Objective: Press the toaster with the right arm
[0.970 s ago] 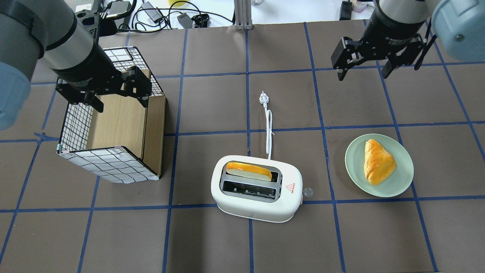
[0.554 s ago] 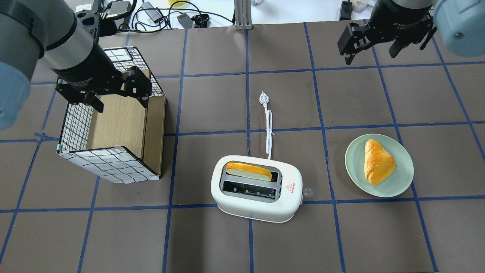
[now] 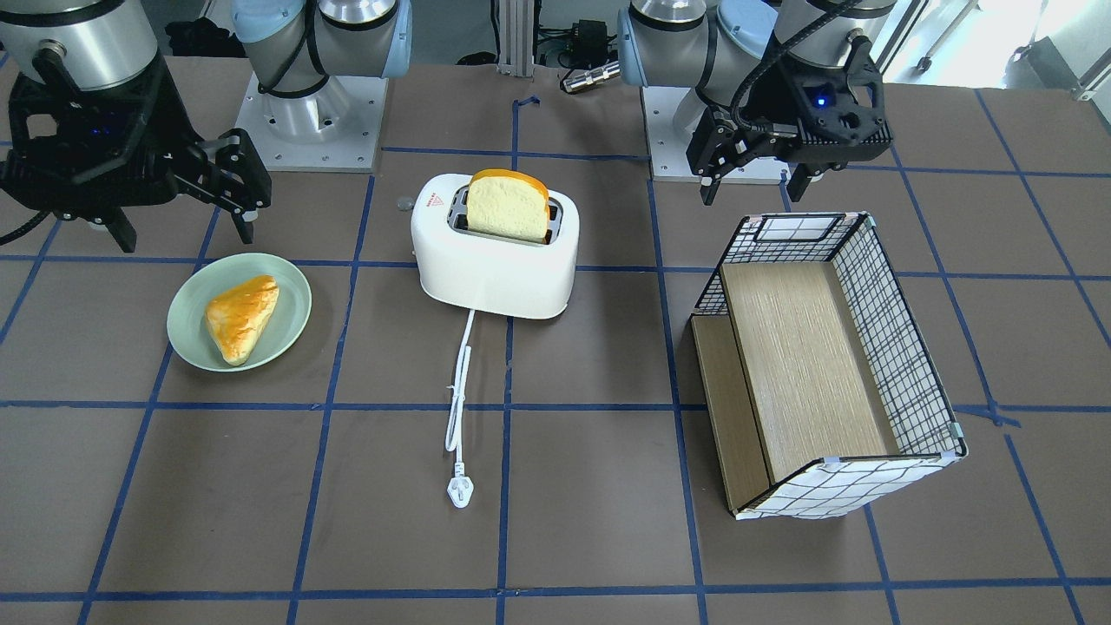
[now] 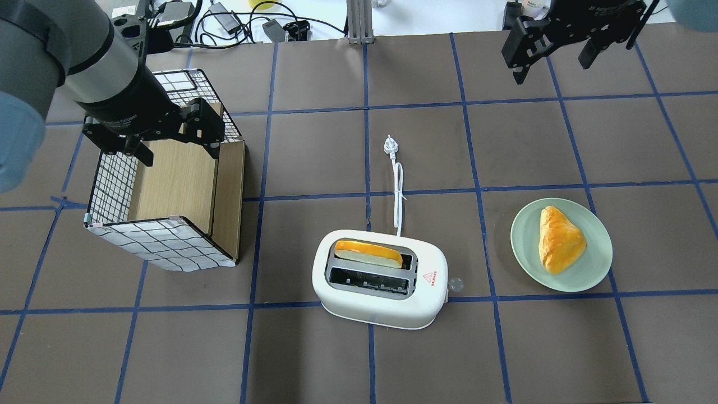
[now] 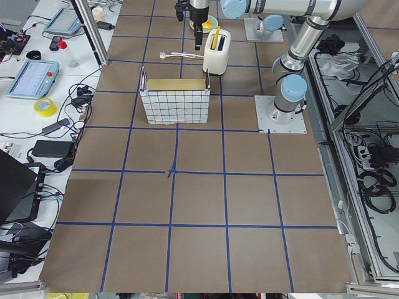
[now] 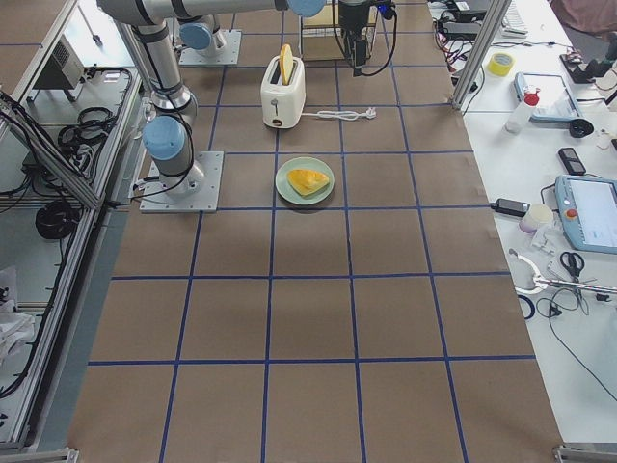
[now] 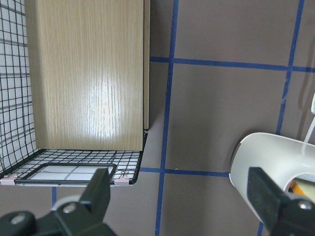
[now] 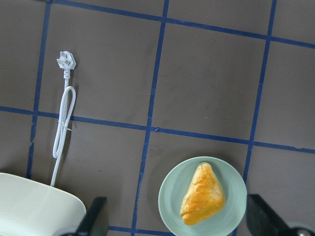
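Note:
The white two-slot toaster (image 4: 381, 292) stands at the table's near middle, but far middle in the front view (image 3: 495, 269). A slice of bread (image 4: 367, 253) stands in its far slot. Its small clear lever knob (image 4: 455, 284) sits at its right end. Its white cord (image 4: 397, 191) runs away to a plug (image 4: 390, 146). My right gripper (image 4: 552, 59) is open and empty, high at the far right, well away from the toaster. My left gripper (image 4: 176, 147) is open and empty over the box. The right wrist view shows only a corner of the toaster (image 8: 34, 206).
A grid-patterned wire box with a wooden floor (image 4: 168, 191) lies at the left. A green plate (image 4: 524, 252) with a pastry (image 4: 558, 238) sits right of the toaster. Cables and adapters (image 4: 224, 22) lie beyond the table's far edge.
My right gripper has moved away from the toaster, toward the table's far edge, staying open. The left arm, toaster, bread and plate have not moved.

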Tool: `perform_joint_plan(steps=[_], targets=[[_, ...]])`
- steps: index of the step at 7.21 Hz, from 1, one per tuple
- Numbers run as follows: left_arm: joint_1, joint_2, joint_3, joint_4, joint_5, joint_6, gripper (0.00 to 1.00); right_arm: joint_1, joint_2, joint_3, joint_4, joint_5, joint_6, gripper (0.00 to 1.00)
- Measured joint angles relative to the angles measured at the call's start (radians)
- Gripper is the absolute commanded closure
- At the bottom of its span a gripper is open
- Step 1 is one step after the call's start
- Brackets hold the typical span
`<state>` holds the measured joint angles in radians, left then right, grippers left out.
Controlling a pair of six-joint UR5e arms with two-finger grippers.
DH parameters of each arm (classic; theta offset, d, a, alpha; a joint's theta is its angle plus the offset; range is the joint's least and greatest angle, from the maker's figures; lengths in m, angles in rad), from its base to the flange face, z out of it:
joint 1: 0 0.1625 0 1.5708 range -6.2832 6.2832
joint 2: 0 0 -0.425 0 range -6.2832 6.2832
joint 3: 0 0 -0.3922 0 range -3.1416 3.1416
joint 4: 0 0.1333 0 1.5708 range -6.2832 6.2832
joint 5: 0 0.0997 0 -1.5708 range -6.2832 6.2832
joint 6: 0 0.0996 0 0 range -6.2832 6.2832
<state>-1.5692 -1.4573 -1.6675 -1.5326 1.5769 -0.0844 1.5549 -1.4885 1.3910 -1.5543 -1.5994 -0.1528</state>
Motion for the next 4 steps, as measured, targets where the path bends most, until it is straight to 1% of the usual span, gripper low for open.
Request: perform_joint_plan(steps=[2,4], targets=[[0.000,0.000,0.000,-0.001,0.000,0.000,0.00,-0.002,-0.004,0.010,0.058,0.041,0.071,0.05],[0.000,0.000,0.000,-0.001,0.000,0.000,0.00,-0.001,-0.018,0.042,0.030,0.058,0.087,0.00]])
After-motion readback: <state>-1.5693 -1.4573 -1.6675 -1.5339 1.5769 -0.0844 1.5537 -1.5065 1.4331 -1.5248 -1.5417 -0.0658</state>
